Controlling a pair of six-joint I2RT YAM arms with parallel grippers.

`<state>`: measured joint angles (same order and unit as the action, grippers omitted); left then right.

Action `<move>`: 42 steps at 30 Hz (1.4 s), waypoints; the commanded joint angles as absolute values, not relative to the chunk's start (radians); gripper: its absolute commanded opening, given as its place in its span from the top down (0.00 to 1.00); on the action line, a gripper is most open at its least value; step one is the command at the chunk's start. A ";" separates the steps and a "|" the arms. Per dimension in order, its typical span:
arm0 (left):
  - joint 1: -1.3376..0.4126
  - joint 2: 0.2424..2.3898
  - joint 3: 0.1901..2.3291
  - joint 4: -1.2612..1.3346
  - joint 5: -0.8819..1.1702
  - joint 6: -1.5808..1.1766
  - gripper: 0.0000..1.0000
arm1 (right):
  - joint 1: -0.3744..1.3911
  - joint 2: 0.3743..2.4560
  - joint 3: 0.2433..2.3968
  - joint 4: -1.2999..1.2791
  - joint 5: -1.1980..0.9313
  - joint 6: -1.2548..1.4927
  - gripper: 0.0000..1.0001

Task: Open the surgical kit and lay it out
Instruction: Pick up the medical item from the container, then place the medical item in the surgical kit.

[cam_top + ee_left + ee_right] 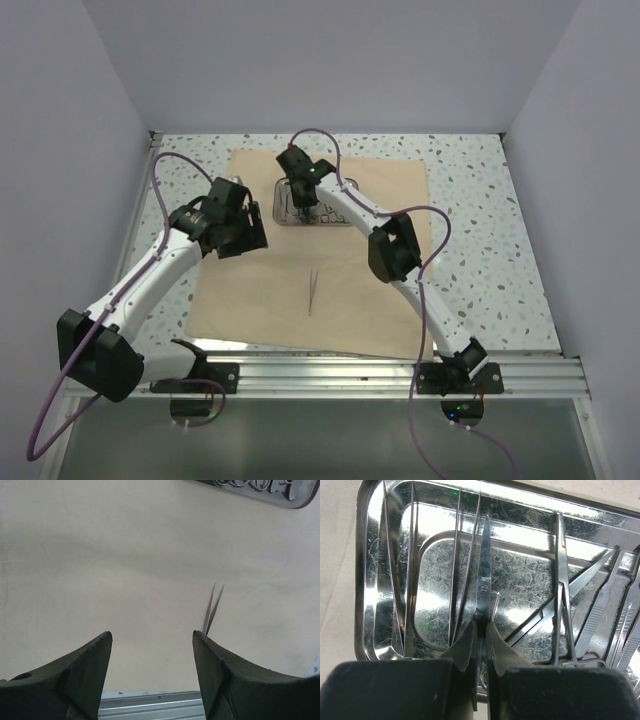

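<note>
Speckled white bench lies under everything, with plain pale walls around it. On it a soft tan cloth is spread flat, with a few faint wrinkles.

A shiny steel tray with round corners sits on the cloth at its 12 o'clock end. Its floor is scratchy and bright like a mirror. Thin metal things lie in it: pointy tweezers toward 9 o'clock, scissors in the middle, and flat handles toward 3 o'clock. The handles run off the edge of the right wrist view.

The right tool is down in the tray. Its two black fingers are pressed together, pinching the scissors just under the little screw. The scissors' rings are hidden behind the tool.

Loose tweezers lie alone on the cloth, at 6 o'clock from the tray.

The left tool hangs over the bare cloth, at 8 o'clock from the tray. Its fingers are spread wide with nothing between them. One finger hides the near end of the loose tweezers in the left wrist view, and the tray is cut off at 1 o'clock.
</note>
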<state>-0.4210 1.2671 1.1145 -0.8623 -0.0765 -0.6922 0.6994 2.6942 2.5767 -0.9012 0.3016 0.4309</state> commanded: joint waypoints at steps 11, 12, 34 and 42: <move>-0.416 1.290 1.177 -0.833 -0.081 -0.629 0.31 | 0.658 2.444 2.422 -0.956 0.320 0.437 1.00; -0.416 1.298 1.183 -0.831 -0.084 -0.620 0.31 | 0.657 2.407 2.360 -0.948 0.327 0.436 1.00; -0.416 1.875 1.620 -0.715 -0.113 -0.483 0.37 | 0.660 1.447 0.905 -0.677 0.267 0.670 1.00; -0.429 2.162 1.941 -0.765 -0.115 -0.462 0.49 | 0.660 1.395 0.893 -0.800 0.251 0.673 0.67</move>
